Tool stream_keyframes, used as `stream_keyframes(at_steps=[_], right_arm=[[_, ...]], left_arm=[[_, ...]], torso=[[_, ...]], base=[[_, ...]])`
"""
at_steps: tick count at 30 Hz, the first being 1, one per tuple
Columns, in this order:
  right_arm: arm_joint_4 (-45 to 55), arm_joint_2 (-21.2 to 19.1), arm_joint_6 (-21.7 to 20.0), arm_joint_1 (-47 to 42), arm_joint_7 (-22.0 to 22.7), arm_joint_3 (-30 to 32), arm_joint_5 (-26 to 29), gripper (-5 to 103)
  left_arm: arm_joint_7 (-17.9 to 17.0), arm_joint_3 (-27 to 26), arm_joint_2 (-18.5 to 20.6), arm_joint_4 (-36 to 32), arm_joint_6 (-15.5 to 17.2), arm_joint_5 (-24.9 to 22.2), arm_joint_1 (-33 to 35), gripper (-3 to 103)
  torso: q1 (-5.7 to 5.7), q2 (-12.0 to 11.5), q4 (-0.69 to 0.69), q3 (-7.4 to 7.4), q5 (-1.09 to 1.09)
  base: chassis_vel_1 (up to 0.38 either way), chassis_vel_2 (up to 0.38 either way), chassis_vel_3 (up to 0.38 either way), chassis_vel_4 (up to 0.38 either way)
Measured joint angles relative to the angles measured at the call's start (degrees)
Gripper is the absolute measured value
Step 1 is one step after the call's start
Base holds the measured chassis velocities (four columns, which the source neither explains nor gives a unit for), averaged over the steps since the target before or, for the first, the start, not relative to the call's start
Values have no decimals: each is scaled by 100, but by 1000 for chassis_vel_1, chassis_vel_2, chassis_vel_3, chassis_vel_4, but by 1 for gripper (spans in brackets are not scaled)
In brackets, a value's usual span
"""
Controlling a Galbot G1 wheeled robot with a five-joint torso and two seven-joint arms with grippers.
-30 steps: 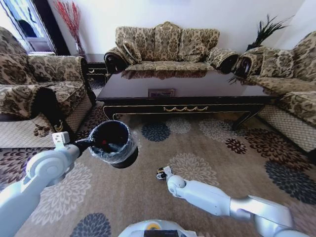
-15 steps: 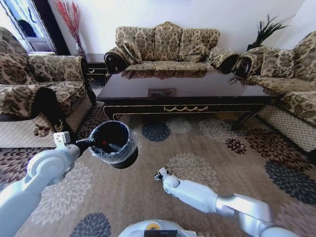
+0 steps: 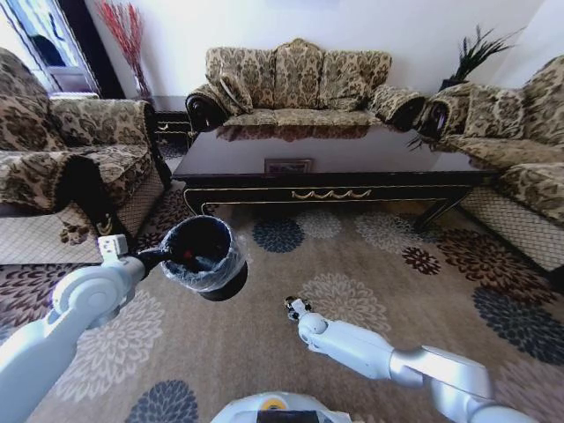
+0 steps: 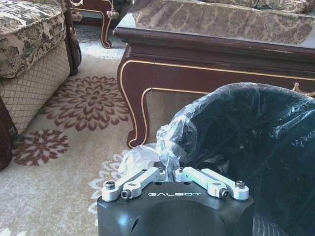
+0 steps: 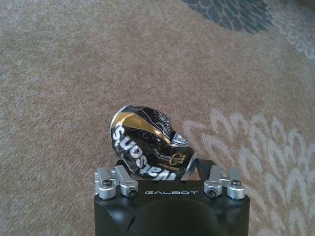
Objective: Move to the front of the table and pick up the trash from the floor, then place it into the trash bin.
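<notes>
Right gripper (image 3: pixel 293 306) low over floor (image 3: pixel 370 264), nearest robot, closing on crumpled dark wrapper (image 5: pixel 147 147) with gold and white print. Left gripper (image 4: pixel 174 178) closed on rim of trash bin (image 3: pixel 204 257), bin held off carpet, tilted, clear liner ruffled over edge, red bit inside. Beyond, table (image 3: pixel 330 172) front edge with gold scroll; sofa (image 3: pixel 300 84) behind its far edge.

Trash bin (image 4: pixel 256 142) cut off; contents perhaps indistinct.

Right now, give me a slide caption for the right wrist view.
Right gripper closing on a crumpled black-and-gold wrapper above the tan patterned carpet.
</notes>
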Motion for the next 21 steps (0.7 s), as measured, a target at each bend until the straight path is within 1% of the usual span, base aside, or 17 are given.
stream_keyframes(at_steps=[1, 2, 4, 7, 8, 10, 13, 15, 16, 19, 20, 21], right_arm=[[1, -2, 0, -5, 0, 6, -4, 71], [0, -1, 0, -6, 0, 8, -9, 61], [-2, 0, 0, -6, -1, 8, -11, 61], [-29, 26, 12, 0, -2, 10, -26, 45], [-29, 26, 12, 0, -2, 10, -26, 45], [-18, 19, 23, 2, 4, 12, -29, 39], [73, -26, 27, 2, 25, 14, -15, 38], [364, -194, 36, 2, 76, 69, 22, 36], [364, -194, 36, 2, 76, 69, 22, 36], [962, -493, 40, -3, 175, 239, 148, 36], [962, -493, 40, -3, 175, 239, 148, 36], [1325, -684, 40, -20, 237, 351, 211, 36]], left_arm=[[2, 1, -1, 0, 0, 3, 3, 3], [3, 1, -1, 0, 0, 7, 12, 3], [3, 1, -1, -1, 0, 8, 15, 3], [5, -11, 1, -11, 0, 14, 48, 3], [5, -11, 1, -11, 0, 14, 48, 3], [5, -24, 4, -15, -1, 21, 58, 3], [8, -29, 4, -25, -4, 22, 69, 3], [11, -23, -8, -27, -6, 58, 85, 3], [11, -23, -8, -27, -6, 58, 85, 3], [39, 22, -40, -24, -9, 114, 122, 3], [39, 22, -40, -24, -9, 114, 122, 3], [61, 58, -53, -15, -9, 153, 131, 3]], torso=[[0, 0, 0, 0, 0], [0, 0, 0, 0, 0], [0, 0, 0, 0, 0], [0, 0, 0, 0, 0], [0, 0, 0, 0, 0], [0, 0, 0, 0, 0], [0, 0, 0, 0, 0], [0, 0, 0, 0, 1], [0, 0, 0, 0, 1], [0, 0, 1, 0, 1], [0, 0, 1, 0, 1], [0, 0, 1, 0, 0]], base=[[0, 0, 0, 0], [0, 0, 0, 0], [0, 0, 0, 0], [0, 0, 0, 0], [0, 0, 0, 0], [0, 0, 0, 0], [0, 0, 0, 0], [0, 0, 0, 0], [0, 0, 0, 0], [0, 0, 0, 0], [0, 0, 0, 0], [0, 0, 0, 0]])
